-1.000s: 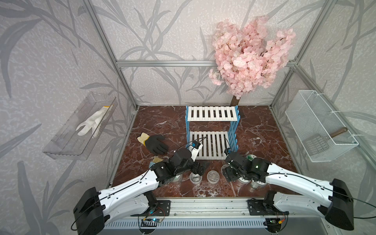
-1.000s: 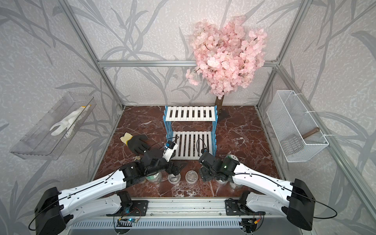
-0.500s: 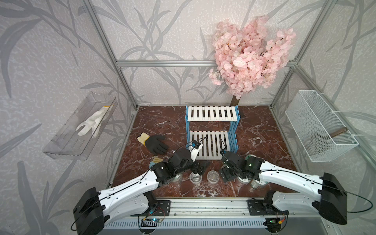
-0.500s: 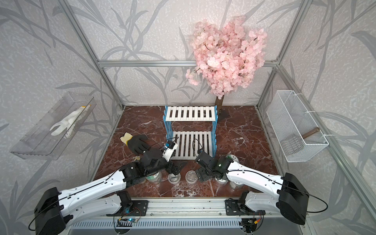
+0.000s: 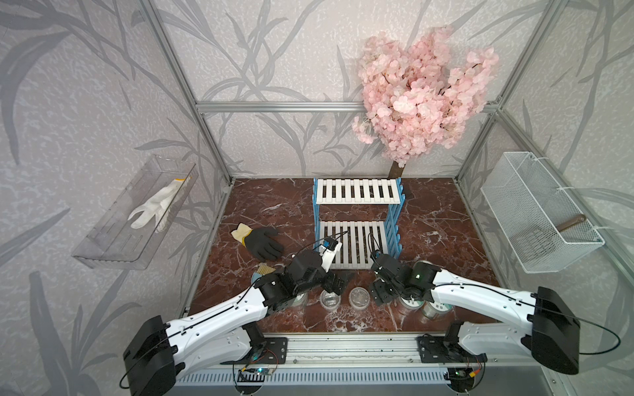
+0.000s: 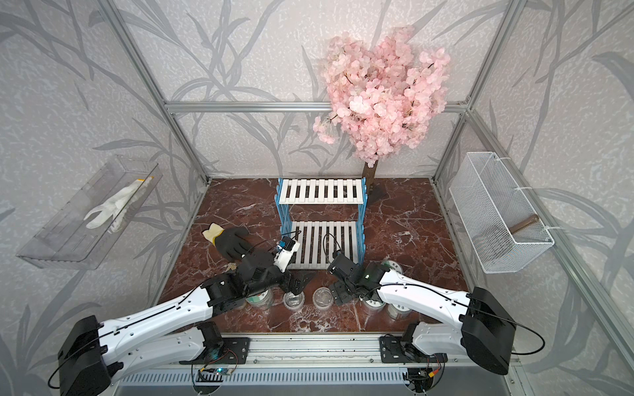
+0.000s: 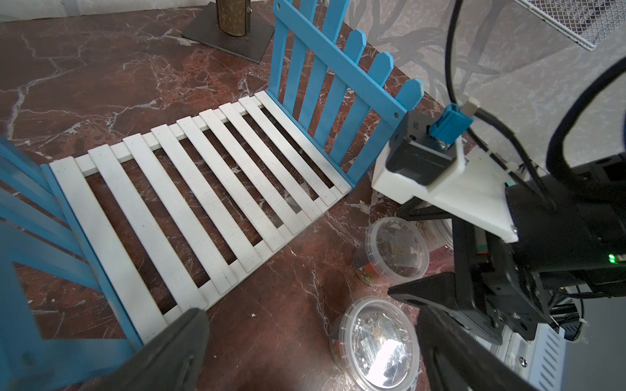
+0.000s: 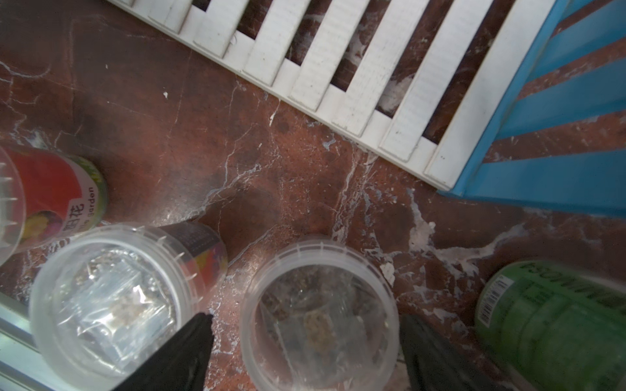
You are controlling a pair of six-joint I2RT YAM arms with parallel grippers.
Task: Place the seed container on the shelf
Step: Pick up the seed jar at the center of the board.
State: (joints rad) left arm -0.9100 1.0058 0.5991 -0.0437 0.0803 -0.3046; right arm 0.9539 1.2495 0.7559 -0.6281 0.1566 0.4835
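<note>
The right end effector [image 8: 306, 321] is open, jaws straddling a clear-lidded seed container [image 8: 318, 304] on the counter [image 8: 169, 135] near the shelf [image 5: 353, 240]. The left end effector [image 7: 305, 342] is fully open and empty.

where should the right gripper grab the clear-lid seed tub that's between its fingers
Grip the seed tub by its round side wall under the lid rim, from straight above: it stands upright and the open right gripper straddles it.

Grey leaf-print walls [image 5: 85, 103] enclosing the cell; aluminium frame [image 5: 274, 107] running along the corners. Red-brown marble desk [image 5: 267, 202] catching soft glare. Pink blossom tree [image 5: 422, 99] standing at back. Clear tray [image 5: 103, 260] and wire basket [image 5: 555, 257] hanging on opposite walls.
</note>
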